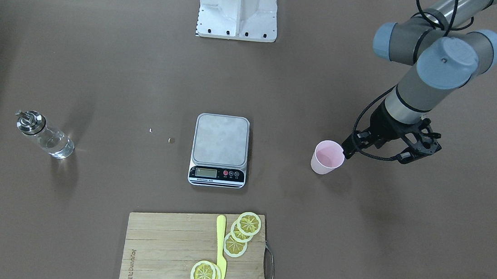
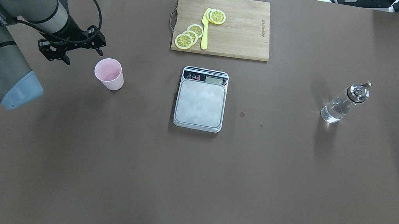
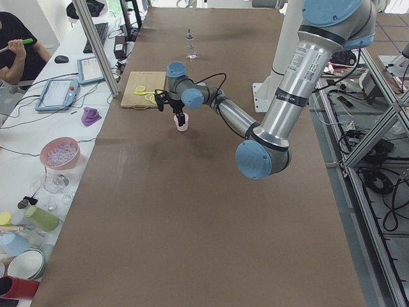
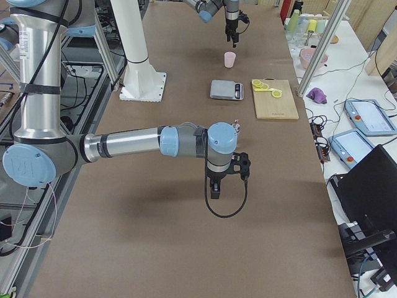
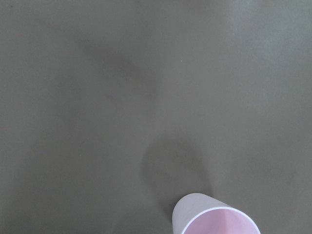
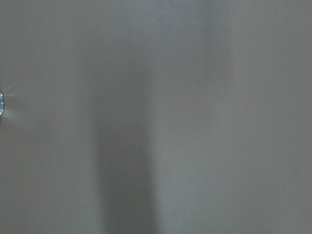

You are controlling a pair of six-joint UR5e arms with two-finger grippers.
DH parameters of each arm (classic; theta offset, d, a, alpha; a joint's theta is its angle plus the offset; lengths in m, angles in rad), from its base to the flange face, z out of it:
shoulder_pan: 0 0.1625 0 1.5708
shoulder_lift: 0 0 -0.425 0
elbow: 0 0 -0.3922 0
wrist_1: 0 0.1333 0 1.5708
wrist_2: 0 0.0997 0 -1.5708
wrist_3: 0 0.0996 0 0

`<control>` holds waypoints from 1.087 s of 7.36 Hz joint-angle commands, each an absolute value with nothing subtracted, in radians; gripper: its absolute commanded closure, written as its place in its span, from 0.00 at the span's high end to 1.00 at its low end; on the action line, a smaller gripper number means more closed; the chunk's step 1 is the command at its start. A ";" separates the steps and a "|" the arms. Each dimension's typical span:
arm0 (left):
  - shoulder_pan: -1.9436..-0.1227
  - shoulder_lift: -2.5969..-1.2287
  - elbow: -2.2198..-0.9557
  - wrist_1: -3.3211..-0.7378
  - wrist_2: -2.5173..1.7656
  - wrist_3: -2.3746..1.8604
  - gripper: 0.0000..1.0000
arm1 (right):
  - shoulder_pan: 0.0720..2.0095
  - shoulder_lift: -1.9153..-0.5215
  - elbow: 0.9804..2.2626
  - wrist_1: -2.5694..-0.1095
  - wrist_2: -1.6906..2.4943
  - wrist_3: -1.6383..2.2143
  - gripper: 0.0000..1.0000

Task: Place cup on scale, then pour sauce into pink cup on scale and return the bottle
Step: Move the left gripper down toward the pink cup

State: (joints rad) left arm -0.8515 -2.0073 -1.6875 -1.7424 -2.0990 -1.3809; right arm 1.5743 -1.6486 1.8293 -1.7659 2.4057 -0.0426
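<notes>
The pale pink cup (image 1: 328, 157) stands upright and empty on the brown table, also seen in the overhead view (image 2: 109, 73) and at the bottom of the left wrist view (image 5: 214, 222). My left gripper (image 1: 374, 157) is open and empty just beside it, with one fingertip (image 2: 100, 51) near the rim; the cup is not between the jaws. The scale (image 2: 200, 102) sits mid-table with a bare platform. The glass bottle (image 2: 343, 104) of clear sauce stands far off on my right side. My right gripper (image 4: 224, 177) hovers above bare table near the bottle; it is open.
A wooden cutting board (image 2: 242, 35) with lemon slices (image 2: 189, 36) and a yellow knife (image 2: 205, 30) lies beyond the scale. The robot's white base (image 1: 239, 6) stands at the near edge. Two small specks (image 2: 242, 114) lie right of the scale.
</notes>
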 commanded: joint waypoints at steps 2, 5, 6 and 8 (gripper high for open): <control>-0.807 -2.011 -1.649 -1.779 -2.077 -1.387 0.97 | 1.575 -1.651 1.829 -1.767 2.408 -0.043 1.00; -0.805 -2.014 -1.612 -1.793 -2.077 -1.385 0.90 | 1.575 -1.647 1.829 -1.767 2.407 -0.041 1.00; -0.805 -2.017 -1.599 -1.801 -2.077 -1.385 0.86 | 1.574 -1.647 1.829 -1.767 2.405 -0.041 1.00; -0.793 -2.025 -1.598 -1.801 -2.079 -1.390 0.73 | 1.575 -1.649 1.829 -1.767 2.407 -0.043 1.00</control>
